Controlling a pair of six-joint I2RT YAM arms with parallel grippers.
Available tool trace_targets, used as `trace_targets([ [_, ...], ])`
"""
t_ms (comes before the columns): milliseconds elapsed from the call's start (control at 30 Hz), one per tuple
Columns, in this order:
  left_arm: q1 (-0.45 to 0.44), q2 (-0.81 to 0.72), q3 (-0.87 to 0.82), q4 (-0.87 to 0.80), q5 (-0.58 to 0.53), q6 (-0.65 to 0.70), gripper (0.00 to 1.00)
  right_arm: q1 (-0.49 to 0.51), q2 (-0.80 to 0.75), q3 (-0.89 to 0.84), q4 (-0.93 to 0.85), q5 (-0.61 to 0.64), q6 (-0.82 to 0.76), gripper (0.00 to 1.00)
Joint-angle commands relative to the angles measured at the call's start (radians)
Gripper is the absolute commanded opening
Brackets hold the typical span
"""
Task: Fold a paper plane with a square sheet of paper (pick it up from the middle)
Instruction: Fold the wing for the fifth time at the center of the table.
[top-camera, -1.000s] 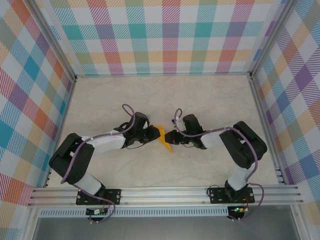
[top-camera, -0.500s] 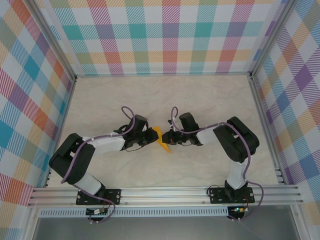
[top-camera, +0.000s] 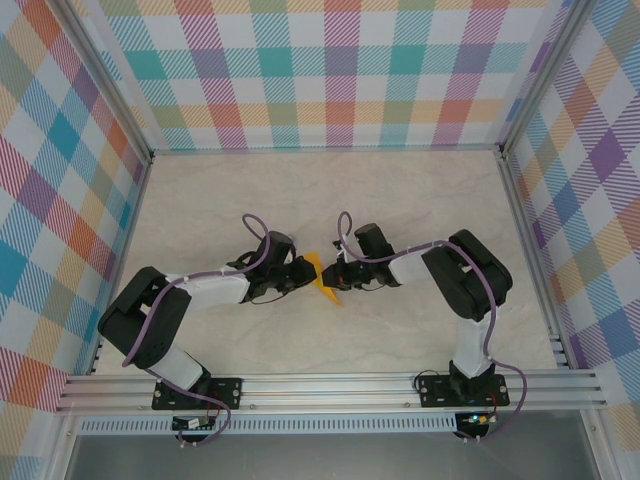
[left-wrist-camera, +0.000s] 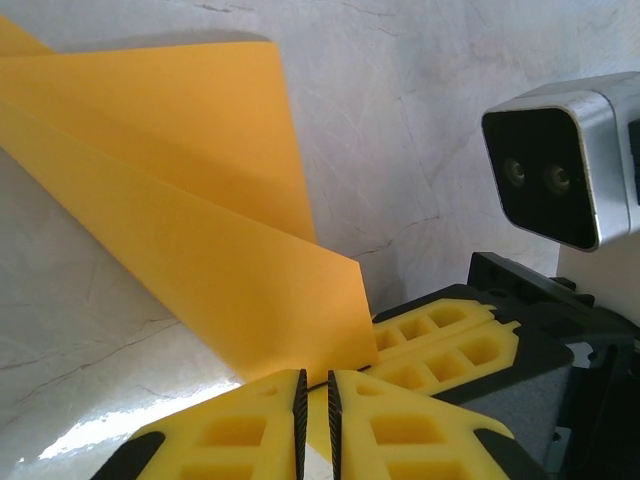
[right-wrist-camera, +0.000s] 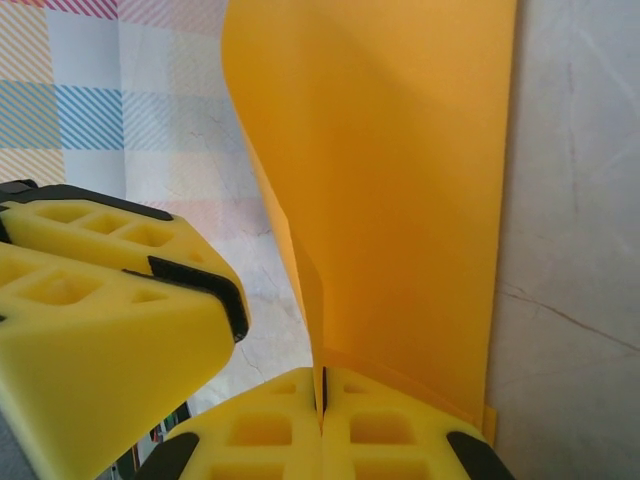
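Note:
The square sheet of paper (top-camera: 323, 281) is orange-yellow and folded into a narrow pointed shape, held up between both arms at the table's middle. My left gripper (top-camera: 308, 274) comes in from the left. In the left wrist view its jaws (left-wrist-camera: 315, 405) stand a sliver apart with the paper's lower edge (left-wrist-camera: 200, 220) running into the gap. My right gripper (top-camera: 337, 279) meets it from the right. The right wrist view shows that gripper (right-wrist-camera: 322, 395) pressed shut on a standing fold of the paper (right-wrist-camera: 400, 200). The two grippers nearly touch.
The marbled table (top-camera: 420, 200) is ringed by checked walls (top-camera: 340, 70) and aluminium posts. The right wrist camera housing (left-wrist-camera: 560, 165) sits close above the left gripper's fingertips, and a left finger (right-wrist-camera: 100, 300) crowds the right wrist view.
The right arm's elbow has swung left and its gripper has crept slightly left with the paper. The left arm has barely moved.

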Motion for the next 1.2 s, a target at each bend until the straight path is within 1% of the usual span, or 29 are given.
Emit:
trace_targets([
  [0, -0.010, 0.003, -0.011, 0.017, -0.006, 0.013, 0.16, -0.004, 0.017, 0.023, -0.029, -0.017, -0.029, 0.04],
  [200, -0.010, 0.034, -0.005, 0.016, -0.011, 0.018, 0.15, -0.004, 0.021, 0.028, -0.046, -0.008, -0.027, 0.04],
  [400, -0.010, 0.031, -0.008, 0.024, -0.013, 0.021, 0.15, -0.004, 0.025, 0.026, -0.050, 0.001, -0.019, 0.02],
  [733, -0.010, 0.031, -0.028, 0.047, -0.011, 0.023, 0.15, -0.006, 0.027, 0.034, -0.029, -0.027, 0.028, 0.01],
  [1167, -0.010, 0.069, -0.003, 0.053, -0.017, 0.039, 0.14, -0.007, 0.037, 0.043, -0.051, -0.024, 0.035, 0.02],
])
